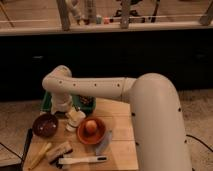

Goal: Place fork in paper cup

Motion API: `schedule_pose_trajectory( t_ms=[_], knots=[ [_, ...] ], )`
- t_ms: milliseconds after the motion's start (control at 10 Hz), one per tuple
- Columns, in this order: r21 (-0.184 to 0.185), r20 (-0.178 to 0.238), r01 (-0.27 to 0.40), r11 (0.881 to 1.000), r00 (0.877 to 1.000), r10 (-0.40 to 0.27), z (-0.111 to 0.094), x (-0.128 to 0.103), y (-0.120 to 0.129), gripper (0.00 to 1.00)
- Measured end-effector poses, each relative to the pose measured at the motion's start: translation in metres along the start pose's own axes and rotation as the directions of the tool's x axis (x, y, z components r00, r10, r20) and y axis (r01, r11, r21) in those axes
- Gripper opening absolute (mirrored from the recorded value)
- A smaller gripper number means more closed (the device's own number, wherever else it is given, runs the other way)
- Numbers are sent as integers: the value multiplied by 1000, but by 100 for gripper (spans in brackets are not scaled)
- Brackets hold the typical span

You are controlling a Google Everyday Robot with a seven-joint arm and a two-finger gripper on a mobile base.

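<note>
Your gripper [71, 112] hangs over the back-left part of the wooden table [120, 125]. It is just left of what looks like the paper cup [76, 121], a small white shape at ten o'clock from the orange dish [95, 140] and three o'clock from the dark brown bowl [44, 126]. You cannot tell how wide the gripper stands or whether it has the fork, and the fork itself can't be made out. Bring the wrist plumb over the cup's mouth and lower straight, so the light cup doesn't tip. Room is tight: dish and bowl flank the cup, and a green tray [47, 102] sits at twelve o'clock. Leave upward, not sideways.
</note>
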Motion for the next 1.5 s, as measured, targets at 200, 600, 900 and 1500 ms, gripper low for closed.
schedule_pose_trajectory(
  t_ms=[200, 600, 900, 1500],
  knots=[
    [0, 5, 2, 1000, 1000, -2, 1, 2, 0, 78],
    [15, 11, 2, 1000, 1000, -2, -1, 5, 3, 78],
    [32, 14, 5, 999, 1000, -5, -3, 7, 5, 78],
    [31, 16, 7, 999, 1000, -8, -2, 6, 4, 78]
  ],
)
